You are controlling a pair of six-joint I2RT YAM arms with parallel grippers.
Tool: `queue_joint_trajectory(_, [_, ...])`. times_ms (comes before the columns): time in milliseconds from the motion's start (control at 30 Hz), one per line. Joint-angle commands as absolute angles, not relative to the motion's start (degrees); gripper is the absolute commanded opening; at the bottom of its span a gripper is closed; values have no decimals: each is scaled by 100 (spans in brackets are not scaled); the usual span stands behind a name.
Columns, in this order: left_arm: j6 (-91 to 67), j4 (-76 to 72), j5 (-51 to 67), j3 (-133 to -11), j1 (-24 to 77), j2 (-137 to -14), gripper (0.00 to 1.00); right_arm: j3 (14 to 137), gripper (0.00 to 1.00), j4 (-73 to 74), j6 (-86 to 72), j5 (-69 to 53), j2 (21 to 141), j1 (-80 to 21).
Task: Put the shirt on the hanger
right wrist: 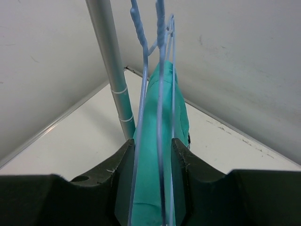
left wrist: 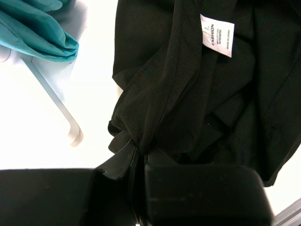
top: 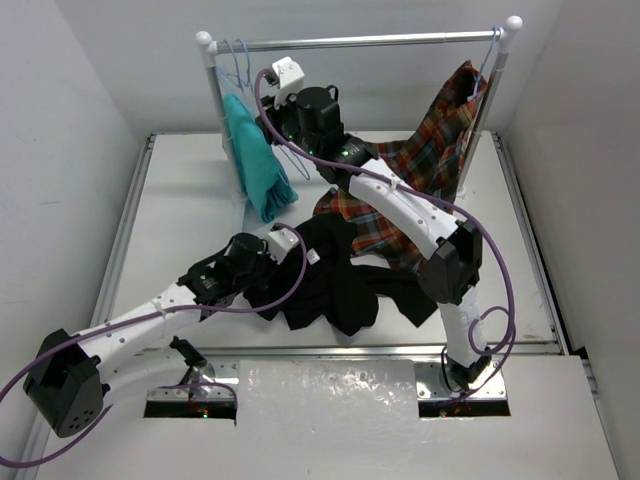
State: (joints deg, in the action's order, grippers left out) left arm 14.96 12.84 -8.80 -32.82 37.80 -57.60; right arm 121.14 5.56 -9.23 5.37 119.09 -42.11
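- Left gripper (left wrist: 138, 162): clenched on a fold of the shirt (left wrist: 211, 117), at lower centre of the left wrist view. Black cloth bunches between the fingers.
- Right gripper (right wrist: 151, 155): its jaws stand either side of the hanger (right wrist: 161, 70) wires at centre frame, with the teal garment (right wrist: 157, 122) hanging beyond them. Whether the jaws clamp the wire or merely straddle it cannot be told.
- Shirt location: crumpled on the table (top: 180, 220) at the centre of the overhead view, its upper right part touching the plaid shirt (top: 430, 160). A white size label (left wrist: 217, 35) shows at upper right of the left wrist view, so the neck opening probably lies near there.
- Hanger location: upper left of the overhead view, hooked on the rail (top: 350, 41), well apart from the shirt. Two pale-blue hooks show, and it is unclear which wire belongs to a bare hanger.
- Handling, shirt: judged light, limp and not fragile. It will sag from any single pinch, so take hold at the collar or shoulder seam near the label.
- Handling, hanger: judged thin, light, springy and smooth, so likely to swing or slip. Grasp it just below the hook, clear of the teal cloth.
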Motion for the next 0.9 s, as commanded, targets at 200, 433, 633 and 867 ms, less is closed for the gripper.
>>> queue_joint_trajectory(200, [1573, 1011, -905, -3226, 3735, -5581, 1, 11900, 35, 132, -1090, 431, 11435, -4069])
queue_joint_trajectory(433, [1591, 1002, -896, -3191, 3735, -5572, 1, 11883, 35, 132, -1081, 360, 11382, -4061])
queue_joint_trajectory(633, [1600, 993, -896, -3190, 3735, -5581, 1, 11918, 35, 237, -1055, 527, 11434, -4052])
queue_joint_trajectory(867, [1582, 976, -896, -3190, 3735, -5581, 1, 12041, 33, 343, -1151, 562, 11733, -4052])
